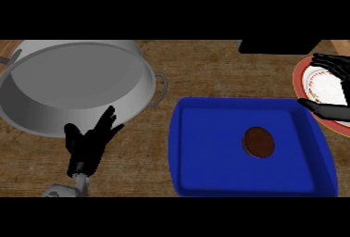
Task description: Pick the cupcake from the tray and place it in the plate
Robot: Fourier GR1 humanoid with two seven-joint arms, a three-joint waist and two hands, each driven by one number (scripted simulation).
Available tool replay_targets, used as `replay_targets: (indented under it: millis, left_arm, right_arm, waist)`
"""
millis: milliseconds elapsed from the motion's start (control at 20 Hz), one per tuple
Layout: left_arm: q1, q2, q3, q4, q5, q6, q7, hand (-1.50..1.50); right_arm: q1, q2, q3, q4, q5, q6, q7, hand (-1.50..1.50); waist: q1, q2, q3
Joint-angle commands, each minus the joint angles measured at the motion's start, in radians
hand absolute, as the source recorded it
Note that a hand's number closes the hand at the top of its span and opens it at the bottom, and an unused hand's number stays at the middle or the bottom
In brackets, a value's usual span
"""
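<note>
Brown oval cupcake sits untouched in blue rectangular tray; right hand, fingers spread open over red-rimmed plate, is best brought left, closed from above.

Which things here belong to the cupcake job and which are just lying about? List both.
Job: cupcake, lying in the blue tray; plate at the right edge; right hand over the plate.
Lying about: big grey pot; left hand, resting open beside it.

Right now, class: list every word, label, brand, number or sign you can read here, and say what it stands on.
None can be read.
The plate carries only a red dotted rim pattern, no letters.
The pot, blue tray and cupcake show no markings.
</note>
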Motion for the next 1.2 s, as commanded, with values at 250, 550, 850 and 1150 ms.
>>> replay_targets:
  millis: [250, 550, 850, 1150]
  left_arm:
    - [0.02, 0.0, 0.042, 0.069, 0.005, -0.033, -0.013, 0.0]
    - [0.045, -0.022, 0.001, 0.003, -0.035, 0.01, 0.006, 0.0]
    - [0.073, 0.011, 0.062, 0.02, 0.003, -0.053, -0.024, 0.0]
    - [0.048, -0.036, 0.067, 0.056, -0.027, -0.038, -0.02, 0.0]
  right_arm:
    - [-0.076, -0.144, 0.064, 0.21, 0.178, 0.193, -0.163, -1.5]
    - [-0.195, -0.275, 0.202, 0.162, 0.334, 0.315, -0.052, -1.5]
    - [-0.089, -0.216, 0.277, -0.072, 0.442, 0.247, 0.091, -1.5]
    - [-0.047, -0.101, 0.306, -0.156, 0.544, 0.203, 0.209, -1.5]
  waist:
    - [-0.027, -0.01, -0.004]
    - [-0.008, -0.011, -0.004]
    - [-0.035, -0.016, -0.005]
    - [-0.032, -0.013, -0.004]
